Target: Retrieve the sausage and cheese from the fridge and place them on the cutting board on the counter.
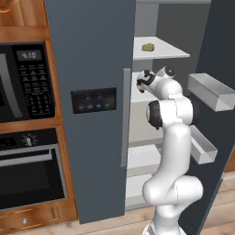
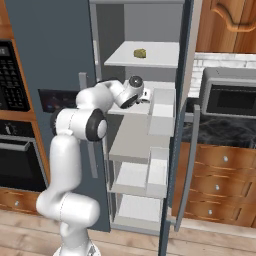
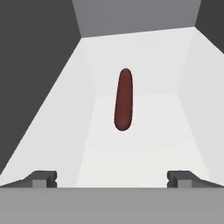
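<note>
The fridge [image 1: 92,69] stands with its right door swung open. On its top shelf [image 1: 172,50] lies the cheese [image 1: 148,47]. One shelf lower, the gripper [image 3: 112,178] reaches in, jaws spread wide and holding nothing. The sausage [image 3: 123,99] lies ahead of the fingertips [image 3: 43,178], apart from them.

Domestic kitchen: open fridge [image 1: 92,137] with white shelves, built-in microwave [image 1: 25,80] above oven [image 1: 30,172], veined black worktop [image 2: 220,131] over wooden drawers [image 2: 220,187].
</note>
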{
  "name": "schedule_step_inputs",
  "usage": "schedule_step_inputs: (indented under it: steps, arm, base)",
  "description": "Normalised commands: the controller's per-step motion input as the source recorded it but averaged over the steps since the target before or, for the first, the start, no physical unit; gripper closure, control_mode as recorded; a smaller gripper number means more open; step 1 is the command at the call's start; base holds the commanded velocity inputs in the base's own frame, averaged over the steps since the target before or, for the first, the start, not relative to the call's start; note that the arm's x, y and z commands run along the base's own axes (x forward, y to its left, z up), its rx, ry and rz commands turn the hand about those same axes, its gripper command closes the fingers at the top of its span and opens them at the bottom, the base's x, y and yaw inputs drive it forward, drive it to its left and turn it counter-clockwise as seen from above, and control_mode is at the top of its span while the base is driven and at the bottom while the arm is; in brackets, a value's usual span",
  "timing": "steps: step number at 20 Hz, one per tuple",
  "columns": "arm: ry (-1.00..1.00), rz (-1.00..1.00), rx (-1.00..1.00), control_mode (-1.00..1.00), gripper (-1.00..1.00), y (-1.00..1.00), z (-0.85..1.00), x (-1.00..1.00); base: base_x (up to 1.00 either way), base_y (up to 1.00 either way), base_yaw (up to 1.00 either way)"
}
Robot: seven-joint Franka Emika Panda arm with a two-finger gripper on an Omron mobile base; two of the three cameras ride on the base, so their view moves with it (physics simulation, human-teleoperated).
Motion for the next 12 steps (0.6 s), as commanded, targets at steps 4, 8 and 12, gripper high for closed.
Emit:
schedule_step_inputs:
  steps: [4, 8, 12]
  arm:
    - [0.0, 0.0, 0.0, -1.0, -1.0, 0.03, -0.06, 0.42]
    - [0.0, 0.0, 0.0, -1.0, -1.0, 0.0, -0.11, 0.34]
    - [0.01, 0.0, 0.0, -1.0, -1.0, 0.0, -0.1, 0.33]
  base:
    - [0.0, 0.0, 0.0]
    - [0.0, 0.0, 0.0]
    - [0.0, 0.0, 0.0]
